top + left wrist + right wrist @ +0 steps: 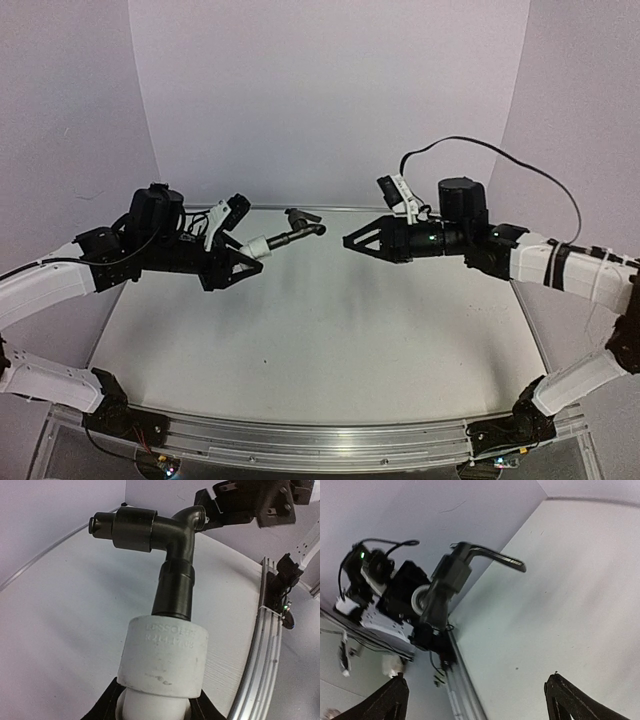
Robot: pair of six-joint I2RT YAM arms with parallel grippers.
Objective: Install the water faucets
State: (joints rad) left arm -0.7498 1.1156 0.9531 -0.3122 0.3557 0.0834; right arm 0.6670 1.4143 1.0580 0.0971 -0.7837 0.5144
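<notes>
**Pale surface, lavender walls: faucet held up by the left gripper, right gripper spread wide**

Lavender walls close in a pale surface [330, 330] with an aluminium rail [320, 440] along its near edge. Both arms reach in above the far half and face each other.

The left gripper [252, 255] is clamped on a white fitting [257, 244]. In the left wrist view its dark fingers close around the rounded lower end of that part. The dark grey faucet [297, 232] stands out of the fitting's other end, stem seated in the white collar. It hangs in the air above the surface, left of centre, pointing toward the right arm. Its thin lever handle sits on top, and the bent spout is at the outer end.

The right gripper [348, 241] has its jaws spread wide. The right wrist view shows its two fingertips at opposite bottom corners with nothing gripped between them. It holds nothing and touches nothing. It is level with the faucet and just beside the spout end, with a clear gap between. A black cable [500, 155] arcs over the right arm.
</notes>
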